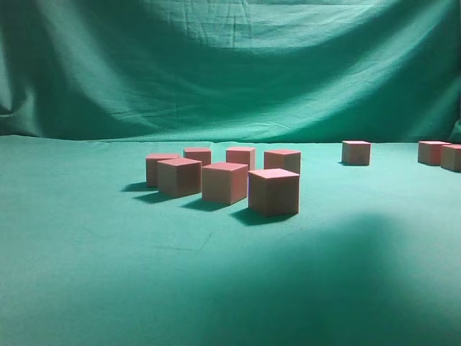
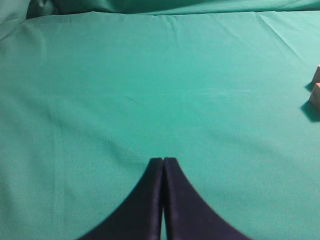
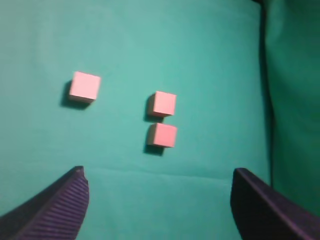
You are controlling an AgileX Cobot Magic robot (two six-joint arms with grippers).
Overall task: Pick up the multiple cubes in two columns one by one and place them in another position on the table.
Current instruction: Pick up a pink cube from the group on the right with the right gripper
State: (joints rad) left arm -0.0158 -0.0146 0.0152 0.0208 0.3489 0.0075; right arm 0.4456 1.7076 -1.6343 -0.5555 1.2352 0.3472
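Observation:
Several pinkish-red cubes (image 1: pixel 224 182) stand in two rows on the green table (image 1: pixel 86 245), left of centre. Apart from them, on the right, sit a single cube (image 1: pixel 356 152) and a pair (image 1: pixel 433 152), (image 1: pixel 451 157). Neither gripper shows in the exterior view. In the right wrist view my right gripper (image 3: pixel 159 171) is open and empty, above bare cloth. Beyond it lie three cubes: one alone (image 3: pixel 84 86) and two close together (image 3: pixel 163 104), (image 3: pixel 162 135). My left gripper (image 2: pixel 163 160) is shut on nothing over bare cloth, with two cube edges (image 2: pixel 315 96) at the right border.
A wrinkled green backdrop (image 1: pixel 230 65) hangs behind the table. A broad dark shadow (image 1: pixel 374 274) lies on the cloth at the front right. In the right wrist view a fold of darker cloth (image 3: pixel 292 100) runs along the right side.

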